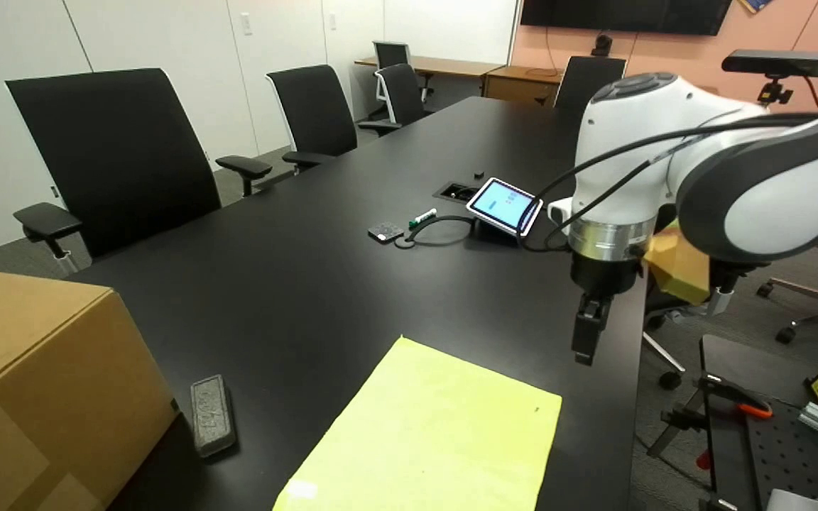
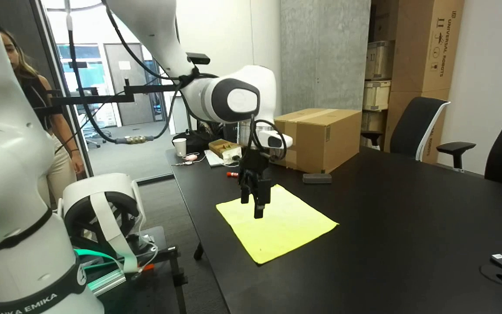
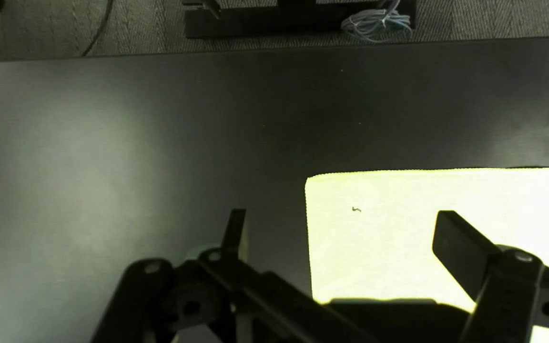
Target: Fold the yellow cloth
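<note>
Yellow cloth (image 2: 285, 224): flat, unfolded, dark mark (image 3: 356, 209) near corner.

Yellow cloth (image 3: 389, 243) partly outside the wrist view (partly behind the gripper (image 3: 340, 229))

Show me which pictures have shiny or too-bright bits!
Wrist view: the yellow cloth washes out nearly white toward the right, and pale glare spreads over the dark table at left; in both exterior views, the cloth looks clearly yellow.
</note>
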{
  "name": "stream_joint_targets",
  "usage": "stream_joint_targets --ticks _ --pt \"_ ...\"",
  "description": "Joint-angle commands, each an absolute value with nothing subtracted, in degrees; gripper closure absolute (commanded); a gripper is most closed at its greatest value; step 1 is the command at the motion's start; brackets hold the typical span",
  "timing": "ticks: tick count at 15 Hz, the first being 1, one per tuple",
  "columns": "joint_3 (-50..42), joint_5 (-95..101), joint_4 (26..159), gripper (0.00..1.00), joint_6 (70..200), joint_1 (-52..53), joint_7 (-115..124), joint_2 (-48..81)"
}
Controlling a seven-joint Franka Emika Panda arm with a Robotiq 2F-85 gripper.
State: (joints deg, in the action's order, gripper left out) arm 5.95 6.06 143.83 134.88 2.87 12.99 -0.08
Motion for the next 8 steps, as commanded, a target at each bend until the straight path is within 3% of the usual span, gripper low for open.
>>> stream_joint_targets --ticks 1,8 --pt "5.51 0.02 143.79 0.0 143.76 3.65 14.99 6.88" --pt "10.3 -19.36 145.45 0.0 163.57 2.48 8.57 17.0"
